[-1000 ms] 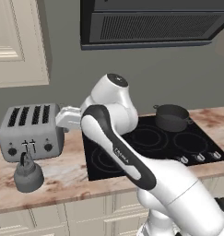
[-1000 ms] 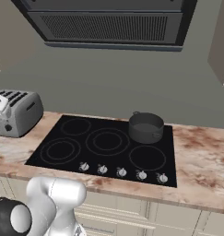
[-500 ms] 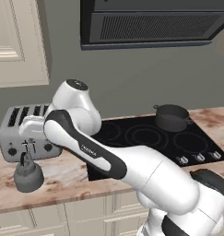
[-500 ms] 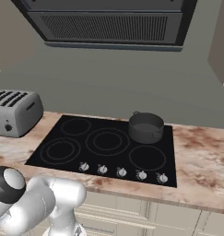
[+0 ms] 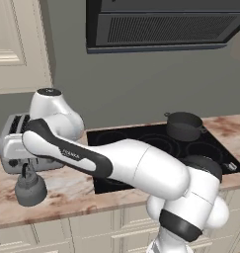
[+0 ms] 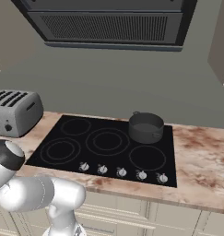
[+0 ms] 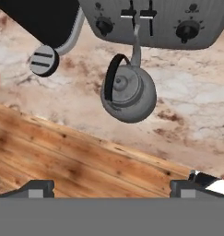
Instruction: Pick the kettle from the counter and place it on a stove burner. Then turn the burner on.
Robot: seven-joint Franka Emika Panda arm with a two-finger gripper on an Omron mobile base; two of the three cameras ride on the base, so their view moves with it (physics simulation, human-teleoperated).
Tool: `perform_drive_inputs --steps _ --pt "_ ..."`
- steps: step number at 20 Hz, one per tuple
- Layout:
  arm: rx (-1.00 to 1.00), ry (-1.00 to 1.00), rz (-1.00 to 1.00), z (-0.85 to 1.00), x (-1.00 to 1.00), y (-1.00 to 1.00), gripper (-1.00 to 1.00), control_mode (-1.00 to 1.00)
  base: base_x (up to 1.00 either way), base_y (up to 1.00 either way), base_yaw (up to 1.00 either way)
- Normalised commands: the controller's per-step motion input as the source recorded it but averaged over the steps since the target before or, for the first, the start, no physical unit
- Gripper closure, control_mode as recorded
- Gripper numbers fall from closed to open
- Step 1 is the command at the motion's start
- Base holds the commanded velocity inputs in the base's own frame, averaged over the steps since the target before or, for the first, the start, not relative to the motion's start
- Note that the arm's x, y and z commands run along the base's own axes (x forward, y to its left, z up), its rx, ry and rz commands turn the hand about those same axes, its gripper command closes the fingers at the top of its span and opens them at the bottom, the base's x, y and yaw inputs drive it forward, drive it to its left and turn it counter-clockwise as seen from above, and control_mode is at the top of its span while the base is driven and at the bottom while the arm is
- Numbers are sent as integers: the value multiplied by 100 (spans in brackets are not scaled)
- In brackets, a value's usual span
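I see my white arm with dark joints point(image 5: 92, 160) swung far left, elbow raised; my two dark fingertips point(image 7: 37, 188) stand wide apart.

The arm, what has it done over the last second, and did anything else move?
The arm has swung left, from over the cooktop's left edge to in front of the toaster, its hand now above the kettle. Nothing has been taken hold of. The kettle stays on the counter by the toaster, and the pot stays on the cooktop.
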Motion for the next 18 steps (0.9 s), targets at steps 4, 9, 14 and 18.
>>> perform_drive_inputs --steps 4,9,14,18 --pt "-18 -9 0 -24 0 0 -100 -100 0 0 0" --pt "-10 -13 0 -25 0 0 -100 -100 0 0 0" --pt "0 -1 0 -2 0 0 -100 -100 0 0 0" --pt "0 0 0 -32 0 0 -100 -100 0 0 0"
